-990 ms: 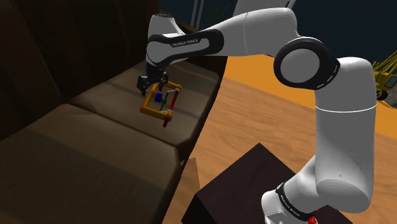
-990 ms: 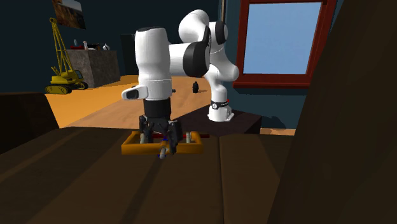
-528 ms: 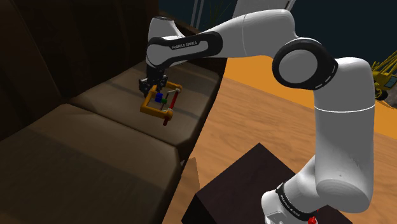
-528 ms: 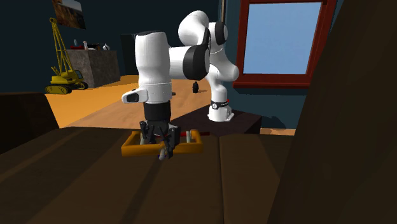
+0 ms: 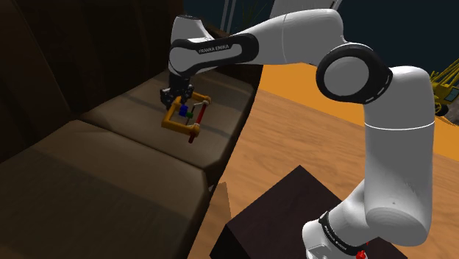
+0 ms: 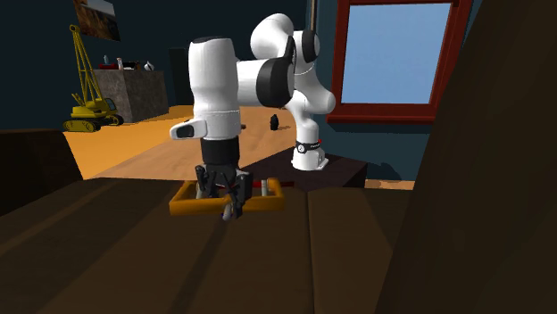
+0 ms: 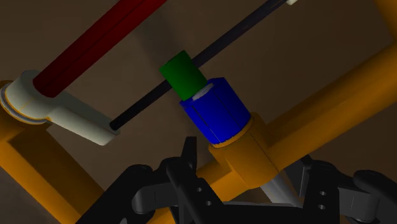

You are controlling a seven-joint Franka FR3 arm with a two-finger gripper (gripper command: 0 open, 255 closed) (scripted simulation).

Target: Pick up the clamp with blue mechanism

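The clamp point(image 5: 185, 119) has an orange frame, a blue mechanism point(image 7: 216, 113), a green piece point(image 7: 182, 72) and a dark red handle point(image 7: 95, 44). It sits at the brown sofa cushion point(image 5: 125, 121), near the cushion's far end in the shoulder view. My black gripper point(image 5: 179, 98) comes straight down on it and is shut on the orange frame point(image 7: 318, 105) right by the blue mechanism. In the second exterior view the gripper point(image 6: 225, 191) stands at the middle of the clamp point(image 6: 201, 204). The fingers point(image 7: 186, 181) clasp the orange bar from both sides.
The sofa's dark backrest point(image 5: 66, 51) rises beside the clamp. A wooden floor point(image 5: 294, 140) lies beyond the cushion edge. My dark box stand point(image 5: 283, 213) is at the shoulder view's lower right. A yellow toy crane point(image 6: 89, 111) and a red-framed window point(image 6: 393, 53) are far off.
The fingers have gone from open to shut on the clamp's orange frame. The clamp has since risen very slightly with the gripper.
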